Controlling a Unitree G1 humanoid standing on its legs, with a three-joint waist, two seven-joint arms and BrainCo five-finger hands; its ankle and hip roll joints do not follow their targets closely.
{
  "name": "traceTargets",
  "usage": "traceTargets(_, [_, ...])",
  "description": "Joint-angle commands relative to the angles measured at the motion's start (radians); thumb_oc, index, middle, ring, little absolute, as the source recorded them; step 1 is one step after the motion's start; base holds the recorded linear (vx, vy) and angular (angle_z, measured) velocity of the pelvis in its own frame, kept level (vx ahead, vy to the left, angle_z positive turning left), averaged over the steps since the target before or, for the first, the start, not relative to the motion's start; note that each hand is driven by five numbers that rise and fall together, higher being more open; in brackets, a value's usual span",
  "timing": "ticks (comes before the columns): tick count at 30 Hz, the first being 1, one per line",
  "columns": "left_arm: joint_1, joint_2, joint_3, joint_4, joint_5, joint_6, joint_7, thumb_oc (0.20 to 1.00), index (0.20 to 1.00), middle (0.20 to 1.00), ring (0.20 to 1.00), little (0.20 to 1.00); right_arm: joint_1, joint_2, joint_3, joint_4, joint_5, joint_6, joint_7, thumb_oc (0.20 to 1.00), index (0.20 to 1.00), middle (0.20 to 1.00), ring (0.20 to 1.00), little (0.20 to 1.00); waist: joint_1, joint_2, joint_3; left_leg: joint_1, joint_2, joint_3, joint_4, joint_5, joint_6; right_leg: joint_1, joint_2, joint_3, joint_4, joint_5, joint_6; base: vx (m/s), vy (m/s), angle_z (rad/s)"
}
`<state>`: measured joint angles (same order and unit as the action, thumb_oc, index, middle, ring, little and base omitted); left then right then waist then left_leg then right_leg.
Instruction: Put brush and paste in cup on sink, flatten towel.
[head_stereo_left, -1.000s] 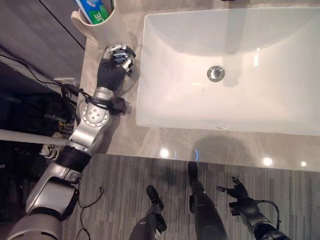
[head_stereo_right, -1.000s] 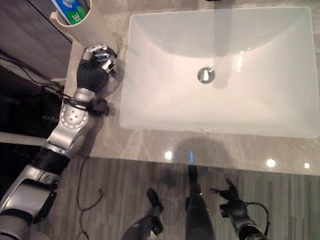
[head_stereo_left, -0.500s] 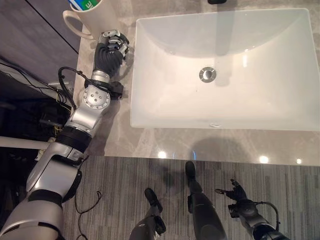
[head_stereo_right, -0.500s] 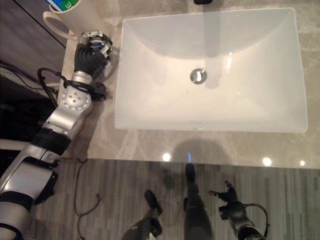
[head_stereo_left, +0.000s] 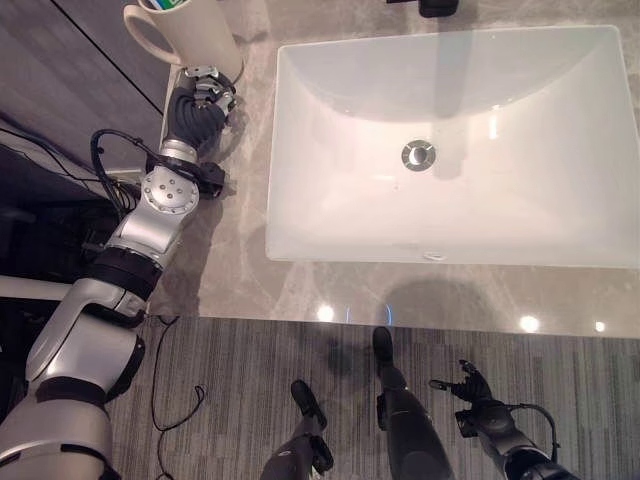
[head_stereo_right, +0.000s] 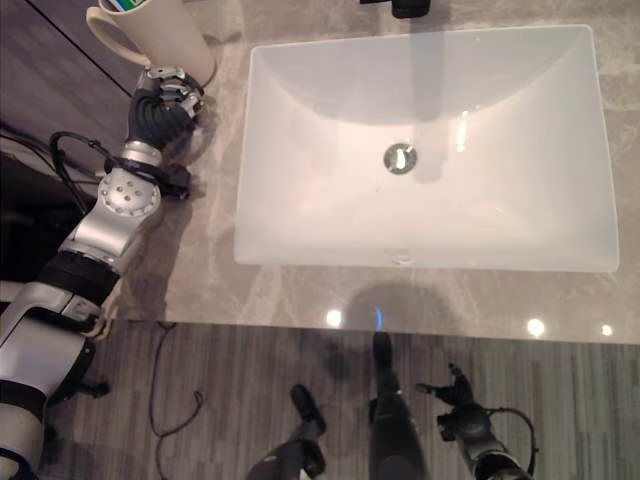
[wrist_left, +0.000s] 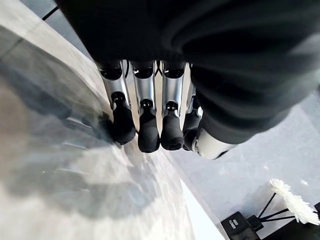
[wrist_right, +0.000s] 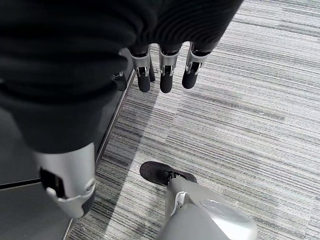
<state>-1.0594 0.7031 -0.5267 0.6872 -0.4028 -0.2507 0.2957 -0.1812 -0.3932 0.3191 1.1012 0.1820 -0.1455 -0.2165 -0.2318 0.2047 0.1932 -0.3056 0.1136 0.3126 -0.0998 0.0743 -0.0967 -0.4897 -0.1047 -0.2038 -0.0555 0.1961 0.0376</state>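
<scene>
A cream cup (head_stereo_left: 195, 40) with a handle stands at the back left corner of the grey stone counter (head_stereo_left: 235, 250). A green and blue paste tube (head_stereo_left: 172, 4) pokes out of its top. My left hand (head_stereo_left: 195, 105) rests on the counter just in front of the cup's base. Its fingers (wrist_left: 149, 131) are curled down toward the stone with the thumb tucked beside them, holding nothing. My right hand (head_stereo_left: 472, 385) hangs low over the striped carpet in front of the counter. Its fingers (wrist_right: 165, 75) are straight and empty.
A wide white rectangular sink (head_stereo_left: 480, 210) with a metal drain (head_stereo_left: 419, 154) takes up most of the counter. A dark tap (head_stereo_left: 440, 7) sits at its back edge. The counter's left edge (head_stereo_left: 170, 120) runs close beside my left arm, with dark flooring beyond.
The whole picture has barely shifted. My left arm has swung further left and its hand stays by the cup's base. The right hand is unchanged.
</scene>
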Motion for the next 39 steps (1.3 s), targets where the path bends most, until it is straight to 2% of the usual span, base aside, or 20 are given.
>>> traceTargets(1, [-0.062,0.086,0.054,0.071,0.007,0.002,0.005,0.200,0.200,0.200,0.200,0.200,-0.016,0.011,0.020,-0.003,0.005,-0.012,-0.004,1.000,1.000,1.000,1.000,1.000,-0.001,-0.036,0.055,0.184,0.059,0.006,0.013,0.097,-0.138,-0.007,-0.049,0.019,0.022,-0.005,0.125,0.00,0.000,0.00])
traceTargets(8, [0.062,0.141,0.087,-0.068,-0.034,-0.025,-0.041,0.200,0.200,0.200,0.200,0.200,0.004,0.002,-0.006,0.007,-0.003,-0.009,-0.005,1.000,1.000,1.000,1.000,1.000,0.011,-0.031,0.048,0.181,0.064,-0.001,0.013,0.109,-0.142,-0.009,-0.045,0.019,0.027,-0.011,0.121,0.00,0.000,0.00])
traceTargets(14, [0.087,0.181,0.123,-0.016,0.002,-0.011,-0.024,0.200,0.200,0.200,0.200,0.200,0.012,-0.004,-0.012,-0.012,-0.001,-0.016,0.002,1.000,1.000,1.000,1.000,1.000,0.016,-0.034,0.043,0.183,0.064,0.001,0.013,0.109,-0.142,-0.011,-0.039,0.022,0.025,-0.013,0.119,0.00,0.000,0.00])
traceTargets(24, [-0.058,0.145,0.096,0.180,0.023,0.008,0.036,0.200,0.200,0.200,0.200,0.200,0.003,0.004,0.018,-0.019,0.001,-0.024,0.000,1.000,1.000,1.000,1.000,1.000,-0.003,-0.042,0.051,0.173,0.072,0.010,0.013,0.122,-0.149,-0.035,-0.029,0.022,0.038,-0.020,0.118,0.00,-0.002,-0.01])
traceTargets(26, [-0.080,0.105,0.111,0.222,0.000,0.005,0.064,0.200,0.200,0.200,0.200,0.200,-0.005,0.015,0.030,-0.012,0.005,-0.023,-0.008,1.000,1.000,1.000,1.000,1.000,-0.011,-0.048,0.053,0.163,0.074,0.012,0.013,0.127,-0.152,-0.053,-0.019,0.024,0.045,-0.022,0.114,0.02,-0.036,-0.01])
traceTargets(29, [-0.124,0.077,0.102,0.270,0.047,0.021,0.105,0.200,0.200,0.200,0.200,0.200,-0.010,0.022,0.043,-0.007,0.000,-0.024,-0.015,1.000,1.000,1.000,1.000,1.000,-0.020,-0.056,0.050,0.150,0.085,0.019,0.013,0.132,-0.155,-0.074,-0.006,0.029,0.058,-0.028,0.112,0.02,-0.026,-0.03])
traceTargets(39, [-0.284,0.128,0.002,0.386,0.110,0.054,0.107,0.200,0.200,0.200,0.200,0.200,0.001,0.008,0.057,-0.031,0.014,-0.043,-0.010,1.000,1.000,1.000,1.000,1.000,-0.033,-0.059,0.028,0.125,0.100,0.031,0.013,0.154,-0.165,-0.111,0.018,0.032,0.057,-0.024,0.111,0.02,-0.012,-0.04])
